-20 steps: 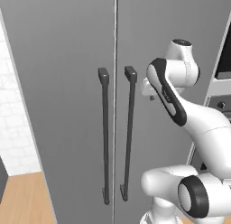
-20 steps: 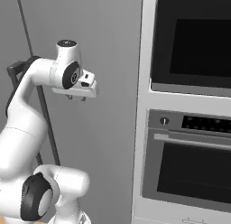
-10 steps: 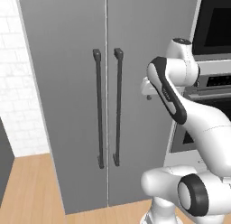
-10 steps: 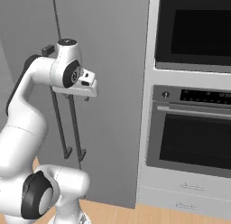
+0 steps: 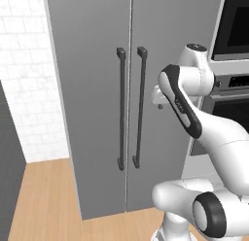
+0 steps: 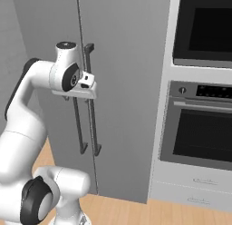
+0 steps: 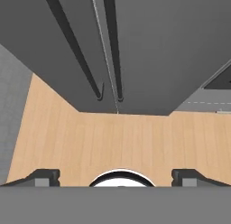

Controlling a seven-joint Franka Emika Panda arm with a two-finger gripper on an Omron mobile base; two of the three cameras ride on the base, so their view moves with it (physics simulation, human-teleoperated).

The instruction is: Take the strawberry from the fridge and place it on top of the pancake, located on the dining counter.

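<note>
The tall flat grey two-door fridge (image 5: 104, 104) stands shut, so the strawberry is presumably inside — unseen. The white arm's gripper (image 7: 115, 175) hangs empty with jaws spread wide, well apart from the two long dark bar handles (image 5: 130, 109) — likely readying a pull. Below lies a light-wood plank floor (image 7: 117, 139); a built-in wall oven (image 6: 199, 133) stands just beside the fridge.

Arm folded upward, elbow bent, wrist turned so the hand points down. Gripper (image 7: 115, 175) spread wide, fingertips (image 7: 44, 175) far apart at either side, nothing between them.
</note>
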